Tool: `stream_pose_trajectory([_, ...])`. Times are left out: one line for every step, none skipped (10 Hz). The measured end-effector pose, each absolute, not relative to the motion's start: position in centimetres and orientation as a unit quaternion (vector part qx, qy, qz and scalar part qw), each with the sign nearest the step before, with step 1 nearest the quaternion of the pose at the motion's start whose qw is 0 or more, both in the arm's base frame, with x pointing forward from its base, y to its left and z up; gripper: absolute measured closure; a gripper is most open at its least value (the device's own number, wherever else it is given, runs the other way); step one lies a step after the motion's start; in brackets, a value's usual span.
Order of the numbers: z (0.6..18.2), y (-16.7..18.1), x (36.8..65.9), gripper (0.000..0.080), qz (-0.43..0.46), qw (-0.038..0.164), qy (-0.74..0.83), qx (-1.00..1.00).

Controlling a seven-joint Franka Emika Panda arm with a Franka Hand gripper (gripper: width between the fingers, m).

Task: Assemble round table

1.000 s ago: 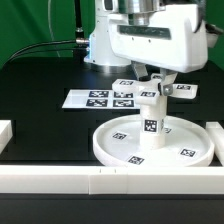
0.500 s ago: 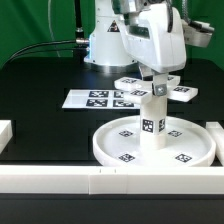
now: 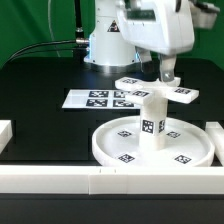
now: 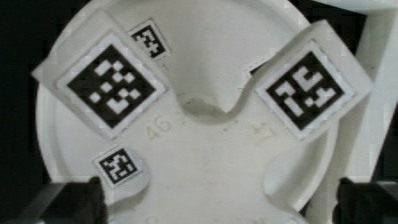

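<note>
The white round disc (image 3: 120, 150) lies rim up on the table. The short cylinder leg (image 3: 151, 125) stands upright at its middle. The flat cross-shaped piece (image 3: 155, 90) sits level on top of the leg. My gripper (image 3: 167, 78) hangs just over the cross-shaped piece, above its middle. In the wrist view the tagged cross-shaped piece (image 4: 196, 110) fills the picture. My dark fingertips (image 4: 80, 200) stand wide apart on either side of its middle. A thin gap shows at one finger. The jaws look open and hold nothing.
The marker board (image 3: 95, 98) lies flat behind the disc, toward the exterior view's left. Long white border rails run along the front (image 3: 60, 180) and at both sides (image 3: 5, 135). The robot base (image 3: 105, 40) stands at the back.
My gripper has turned about its vertical axis above the leg and risen a little. The cross-shaped piece has stayed on top of the leg.
</note>
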State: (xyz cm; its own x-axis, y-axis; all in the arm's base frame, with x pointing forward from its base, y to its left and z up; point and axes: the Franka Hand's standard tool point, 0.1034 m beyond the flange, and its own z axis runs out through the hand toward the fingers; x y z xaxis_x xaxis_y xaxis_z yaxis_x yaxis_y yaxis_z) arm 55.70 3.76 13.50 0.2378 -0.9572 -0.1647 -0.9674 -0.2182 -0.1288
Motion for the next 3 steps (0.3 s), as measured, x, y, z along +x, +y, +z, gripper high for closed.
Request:
stream_pose_trajectory([13.56,3.82,55.70,0.0152,0.024,0.103,0.615,-0.782])
stream_pose_trajectory([13.43,3.86,55.67,0.0150,0.025,0.102,0.614,-0.782])
stream_pose_trajectory([13.39,3.88,55.66,0.0150,0.025,0.102,0.614,-0.782])
